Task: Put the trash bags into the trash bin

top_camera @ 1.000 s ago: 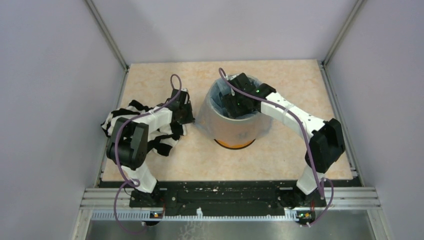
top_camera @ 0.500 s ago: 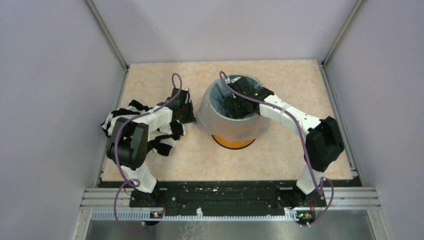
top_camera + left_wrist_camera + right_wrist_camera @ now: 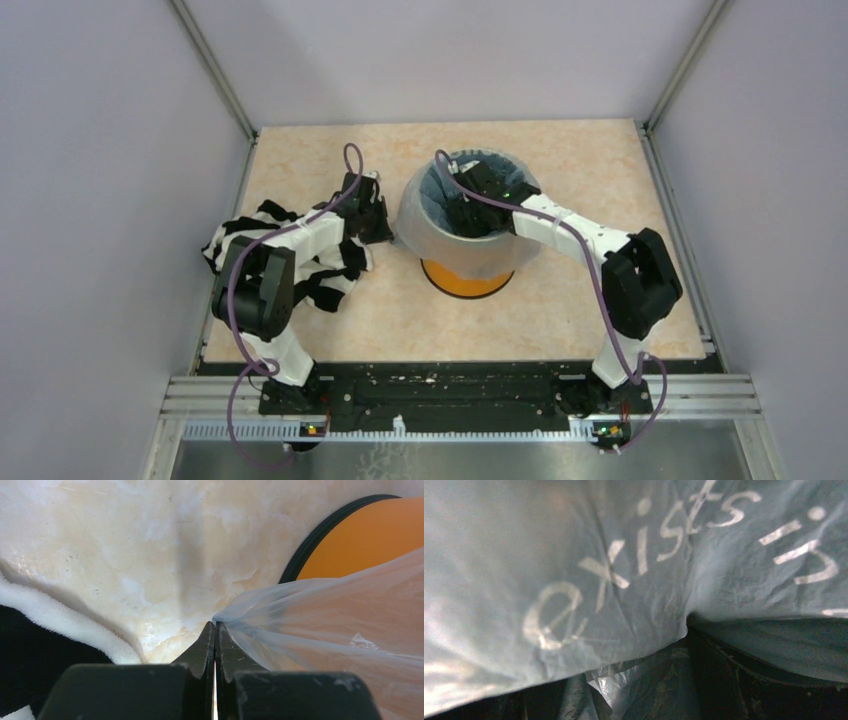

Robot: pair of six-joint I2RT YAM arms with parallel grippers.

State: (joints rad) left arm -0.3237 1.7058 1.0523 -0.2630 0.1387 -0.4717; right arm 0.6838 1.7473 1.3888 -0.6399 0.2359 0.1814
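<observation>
Cloth (image 3: pixel 235 245) lies left of the left hand (image 3: pixel 215 630), which is clenched on an edge of the bag (image 3: pixel 320 615) just above the surface (image 3: pixel 560 310). Right of it, the bag drapes over the bin (image 3: pixel 466 283). The right hand (image 3: pixel 470 205) sits inside the bin's mouth, jaws wide apart, with no grip visible

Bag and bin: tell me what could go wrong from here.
The left pincer is shut on the bag's edge beside the bin; a pull could tear the film or tip the bin. The right pincer sits inside the bin amid the bag; lifting out may drag the bag with it.
</observation>
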